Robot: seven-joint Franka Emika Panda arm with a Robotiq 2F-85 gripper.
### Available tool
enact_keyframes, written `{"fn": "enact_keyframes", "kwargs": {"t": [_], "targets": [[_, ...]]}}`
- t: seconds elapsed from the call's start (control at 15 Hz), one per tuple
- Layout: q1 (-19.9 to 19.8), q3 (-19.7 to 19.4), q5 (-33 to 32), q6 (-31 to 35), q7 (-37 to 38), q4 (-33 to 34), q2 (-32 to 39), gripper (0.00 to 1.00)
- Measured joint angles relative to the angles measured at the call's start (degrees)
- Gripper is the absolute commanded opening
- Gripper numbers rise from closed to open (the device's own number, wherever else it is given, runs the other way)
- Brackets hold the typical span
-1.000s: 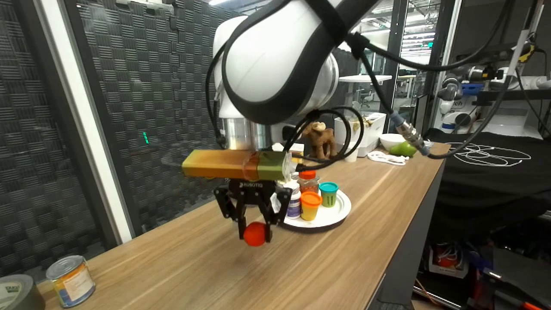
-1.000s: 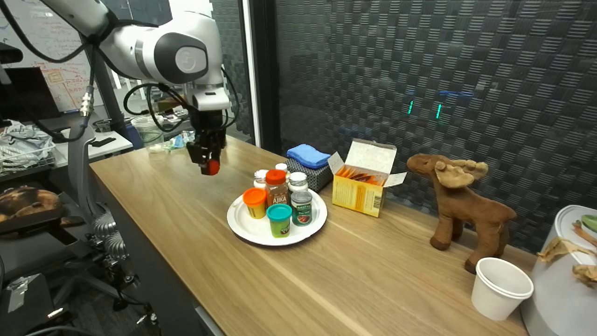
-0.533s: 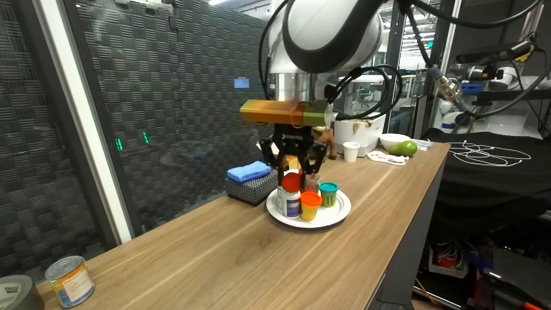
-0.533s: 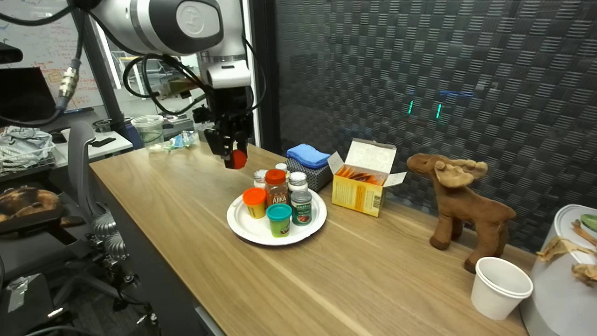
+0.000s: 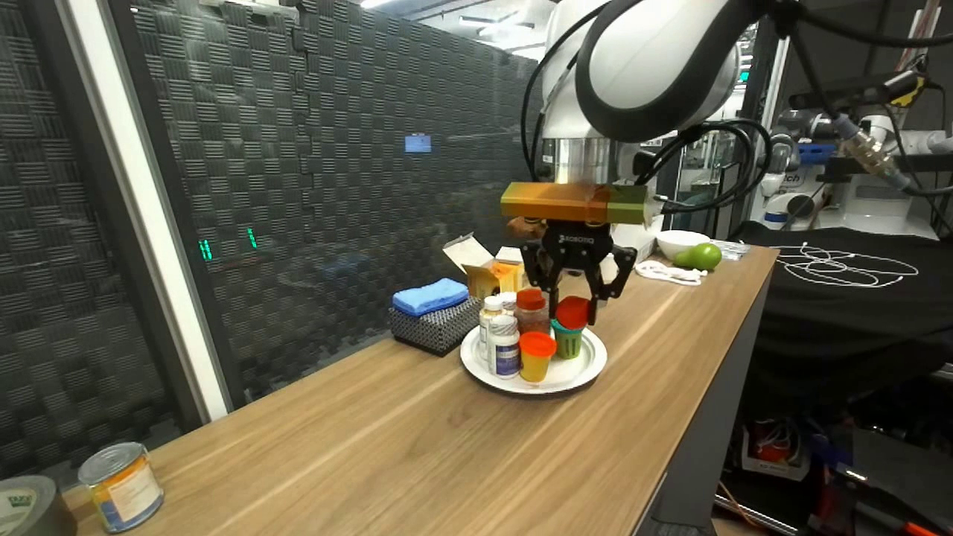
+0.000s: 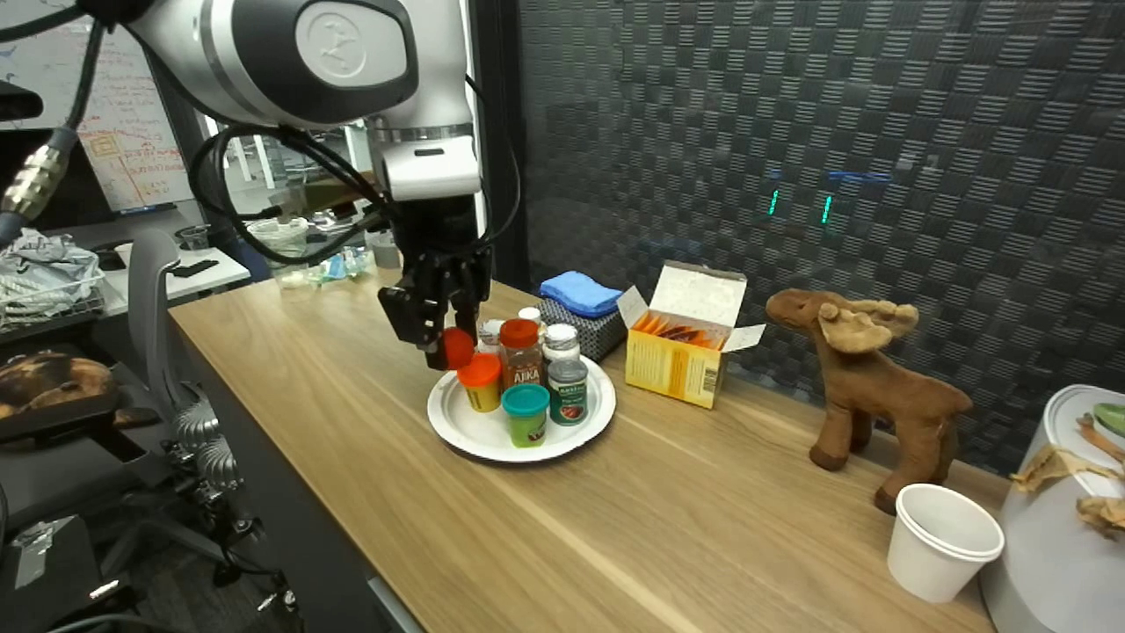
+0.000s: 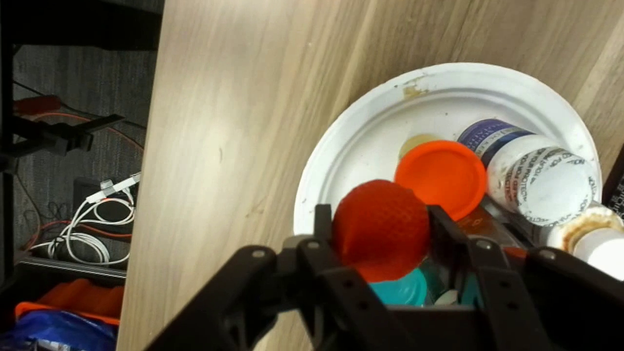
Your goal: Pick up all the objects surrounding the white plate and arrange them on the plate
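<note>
My gripper [image 7: 380, 220] is shut on the red ball [image 7: 378, 239], a finger pressed on either side. It hovers over the near-edge side of the white plate [image 7: 356, 151], above the lids. On the plate, upright and close together, stand the orange-lidded cup [image 6: 480, 383], the teal-lidded cup [image 6: 527, 417], the red-capped sauce bottle [image 6: 522, 362], the dark green can [image 6: 568, 393] and several white bottles [image 5: 504, 348]. From the wrist, the ball partly covers the teal lid. A bare stretch of plate shows beside the orange lid [image 7: 441, 178].
A dark mesh box with a blue cloth [image 6: 580, 294] stands behind the plate, beside an opened yellow box [image 6: 675, 369]. Farther along are a plush moose [image 6: 870, 387] and paper cups [image 6: 945, 541]. A labelled tin [image 5: 123, 487] and a tape roll [image 5: 33, 506] sit at the opposite end.
Still holding the red ball, my gripper has travelled from the bare wood beside the plate to above it, rising somewhat. Items on the plate have stayed put.
</note>
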Motion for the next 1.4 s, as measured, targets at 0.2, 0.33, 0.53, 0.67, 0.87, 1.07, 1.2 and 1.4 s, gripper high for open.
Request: {"fn": "enact_keyframes", "kwargs": {"t": [0.2,0.33,0.53,0.67,0.87,1.07,1.2,1.4], "targets": [[-1.1,0.0,0.0,3.9,-1.1,-2.7,-0.6,0.25],[-1.7,0.0,0.5,6.2,-1.8,-4.1,-0.6,0.25],[-2.1,0.0,1.0,8.3,-2.4,-5.6,-0.2,0.25],[-2.2,0.0,1.7,9.0,-2.8,-6.0,0.4,0.25],[-2.2,0.0,2.7,10.4,-3.4,-6.1,1.4,0.68],[-2.3,0.0,2.9,12.1,-3.5,-6.1,2.2,0.89],[-2.3,0.0,2.9,13.8,-3.5,-6.1,2.4,1.00],[-2.5,-0.1,3.1,15.8,-3.6,-6.3,2.4,1.00]]}}
